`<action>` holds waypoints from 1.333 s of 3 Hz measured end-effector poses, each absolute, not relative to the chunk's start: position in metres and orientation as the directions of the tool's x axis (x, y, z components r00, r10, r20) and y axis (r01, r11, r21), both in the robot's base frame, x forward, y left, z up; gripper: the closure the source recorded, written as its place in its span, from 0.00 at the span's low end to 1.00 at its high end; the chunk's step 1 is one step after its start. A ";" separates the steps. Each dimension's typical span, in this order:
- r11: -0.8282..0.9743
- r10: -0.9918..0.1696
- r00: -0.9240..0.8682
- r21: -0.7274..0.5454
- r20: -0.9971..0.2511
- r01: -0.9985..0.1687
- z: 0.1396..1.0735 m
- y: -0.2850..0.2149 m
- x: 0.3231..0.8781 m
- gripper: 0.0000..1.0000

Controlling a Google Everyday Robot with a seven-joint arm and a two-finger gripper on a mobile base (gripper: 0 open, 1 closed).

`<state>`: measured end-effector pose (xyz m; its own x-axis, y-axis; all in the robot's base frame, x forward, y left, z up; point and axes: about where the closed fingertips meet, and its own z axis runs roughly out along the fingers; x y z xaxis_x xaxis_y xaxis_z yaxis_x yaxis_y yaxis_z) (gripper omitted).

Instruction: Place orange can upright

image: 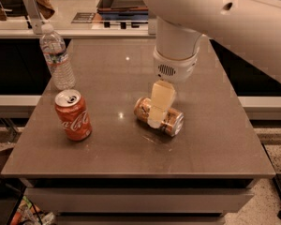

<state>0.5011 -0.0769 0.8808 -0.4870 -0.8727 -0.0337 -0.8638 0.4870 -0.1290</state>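
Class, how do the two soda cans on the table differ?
The orange can lies on its side; the Coca-Cola can stands upright. The orange can is golden, the Coca-Cola can red with white script. The gripper is at the orange can, not the Coca-Cola can. Both look equal in size.

Gripper (pixel 156 119) hangs low over the middle of orange can (pixel 174 121), which lies on its side on table (pixel 215 146). Coca-Cola can (pixel 73 115) upright left of gripper. Water bottle (pixel 57 56) upright, farther left and behind.
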 end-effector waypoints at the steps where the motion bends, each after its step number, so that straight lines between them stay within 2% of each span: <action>1: 0.492 -0.871 -0.490 -0.091 -0.049 -0.866 0.866 -0.070 0.494 0.00; 4: 0.482 -0.864 -0.471 -0.023 -0.177 -0.876 0.847 -0.038 0.489 0.00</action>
<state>0.4887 -0.0383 0.8473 -0.4709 -0.8643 -0.1767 -0.8759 0.4819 -0.0229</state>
